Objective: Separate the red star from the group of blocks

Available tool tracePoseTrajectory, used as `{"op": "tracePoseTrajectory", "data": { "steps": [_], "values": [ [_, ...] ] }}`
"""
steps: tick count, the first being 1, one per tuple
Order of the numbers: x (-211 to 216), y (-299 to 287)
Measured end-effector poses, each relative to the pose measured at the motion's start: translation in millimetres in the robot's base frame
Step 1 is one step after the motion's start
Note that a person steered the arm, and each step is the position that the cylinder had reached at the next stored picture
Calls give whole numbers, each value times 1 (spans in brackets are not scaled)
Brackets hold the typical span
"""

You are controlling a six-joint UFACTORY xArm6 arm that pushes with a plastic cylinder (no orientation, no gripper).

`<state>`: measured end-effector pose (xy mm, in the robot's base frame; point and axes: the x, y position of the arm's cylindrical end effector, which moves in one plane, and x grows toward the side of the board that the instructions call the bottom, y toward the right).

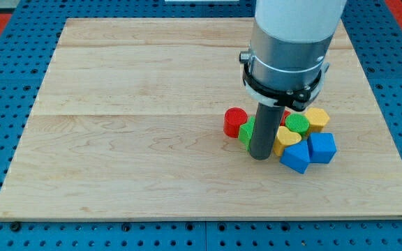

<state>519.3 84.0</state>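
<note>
The wooden board (152, 104) lay on a blue pegboard table (5, 77), and nearly all of it was bare. The arm's pale cylinder (288, 49) came down from the view's top and hid part of the cluster behind it. There were no jaws on this rig — only a dark rod, so nothing could be apart, together or clamped. My tip (259, 157) rested on the board at the cluster's front edge, right against the green block (246, 132) and just beside the yellow heart-like block (287, 137).

The group sat right of the board's centre, packed tight. Largest were the two blue blocks (322, 147) and (295, 158) at the view's bottom right, touching each other. Above them were a yellow block (317, 118) and a green ridged cylinder (298, 124). A red cylinder (235, 122) stood at the far left of the cluster, touching or nearly touching the green block.

The red star itself I could not clearly make out. A sliver of red (286, 115) showed just right of the rod, beneath the arm's collar, and by my judgement that was likely the star, but its shape was hidden. If so, it was deep among the other blocks, hemmed in by the green cylinder and the yellow heart — the separation looked not yet done, with the whole push out of the group left to do.
</note>
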Motion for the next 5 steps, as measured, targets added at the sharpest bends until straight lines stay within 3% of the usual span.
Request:
{"op": "tracePoseTrajectory", "data": {
  "steps": [2,5],
  "values": [
    [5,0],
    [7,48]
  ]
}}
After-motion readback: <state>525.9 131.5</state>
